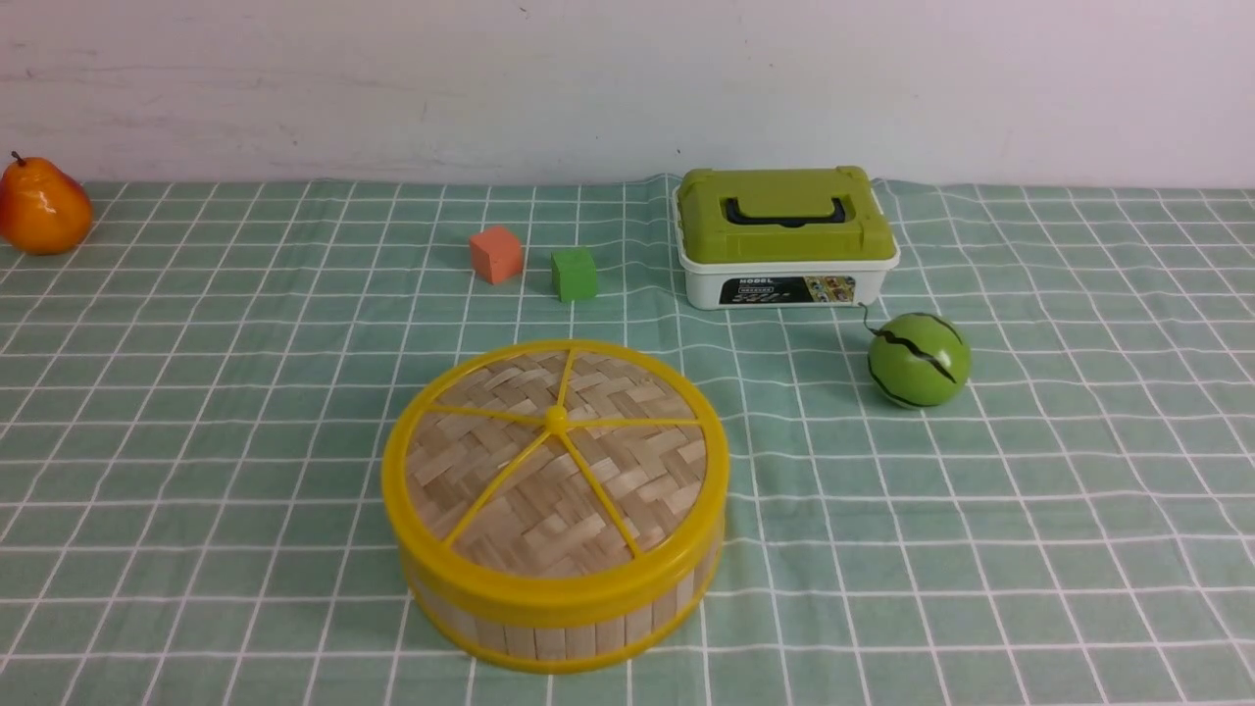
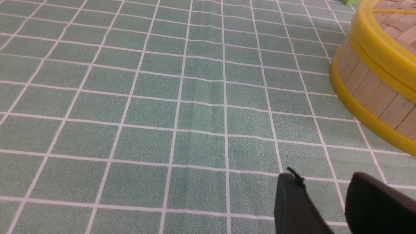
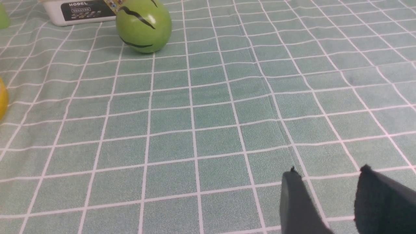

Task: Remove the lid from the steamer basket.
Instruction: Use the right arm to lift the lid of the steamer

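Pear (image 1: 41, 208) at the far left, back edge of the desk (image 1: 196, 441), well apart from everything else. Looks like clutter parked out of the working area.

Left claw (image 2: 325, 182): fingers apart, nothing between them, low over bare checked cloth. Its camera catches the steamer basket (image 1: 549, 637) off to one side, near but not touching. It reads as a ready stance, spread wide enough to take a rim.

Two cubes toward the back, an orange cube (image 1: 495, 254) and a green cube (image 1: 574, 274) beside it, a small gap between them. Both sit behind the basket and clear of any lift path.

The basket stands front and centre, probably so that either arm can reach it. The lid (image 1: 556, 461) sits flat and square on top, yellow rim over the basket's upper rim, so the task is not yet begun. The centre knob is small (a poor pinch, I'd guess); the thick rim seems the likelier hold.

White box (image 1: 784, 240) with a green top stands right of the cubes, at the back. Toy melon (image 1: 919, 360) lies just in front of its right corner, not touching it.

Right claw (image 3: 330, 175): fingers apart, empty, over bare cloth. Only a sliver of yellow rim shows at the edge of its view, so it sits farther from the basket than the left one.
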`<state>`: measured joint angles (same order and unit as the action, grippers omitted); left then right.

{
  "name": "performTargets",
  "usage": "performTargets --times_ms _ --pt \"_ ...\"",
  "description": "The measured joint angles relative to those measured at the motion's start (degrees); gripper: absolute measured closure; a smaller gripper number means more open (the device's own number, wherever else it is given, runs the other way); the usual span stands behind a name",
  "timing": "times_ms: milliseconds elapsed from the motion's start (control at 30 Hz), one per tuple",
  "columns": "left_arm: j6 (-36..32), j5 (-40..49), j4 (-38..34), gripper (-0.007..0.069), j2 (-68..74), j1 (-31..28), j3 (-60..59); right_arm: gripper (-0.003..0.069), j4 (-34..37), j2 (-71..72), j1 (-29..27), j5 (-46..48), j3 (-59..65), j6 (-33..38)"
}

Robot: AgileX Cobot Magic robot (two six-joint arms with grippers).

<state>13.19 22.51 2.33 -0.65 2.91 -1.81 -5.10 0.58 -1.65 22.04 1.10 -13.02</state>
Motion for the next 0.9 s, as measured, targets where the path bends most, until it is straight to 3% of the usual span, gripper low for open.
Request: performTargets --times_ms 900 --pt "0.00 0.00 0.00 0.0386 0.00 0.00 0.00 0.0418 0.61 0.00 0.00 0.00 0.00 -0.17"
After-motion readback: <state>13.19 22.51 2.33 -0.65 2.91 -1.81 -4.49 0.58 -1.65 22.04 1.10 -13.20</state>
